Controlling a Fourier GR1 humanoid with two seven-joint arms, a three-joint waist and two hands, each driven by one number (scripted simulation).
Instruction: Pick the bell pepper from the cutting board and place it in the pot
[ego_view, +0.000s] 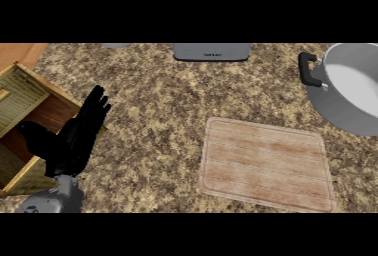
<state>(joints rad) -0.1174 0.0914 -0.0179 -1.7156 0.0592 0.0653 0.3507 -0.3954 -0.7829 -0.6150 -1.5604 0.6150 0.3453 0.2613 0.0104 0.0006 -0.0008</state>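
Cutting board (266, 165) bare; no bell pepper visible, maybe already in pot (347, 107), interior partly cut off. Left hand (77, 135) rests w/ fingers straight, released; right hand out of view. Confirm pepper sits in pot before retracting.

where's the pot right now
In the head view the pot sits at the counter's upper right edge, partly cut off, just up and right of the cutting board.

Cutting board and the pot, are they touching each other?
Apart. The head view shows a strip of speckled counter between the cutting board and the pot.
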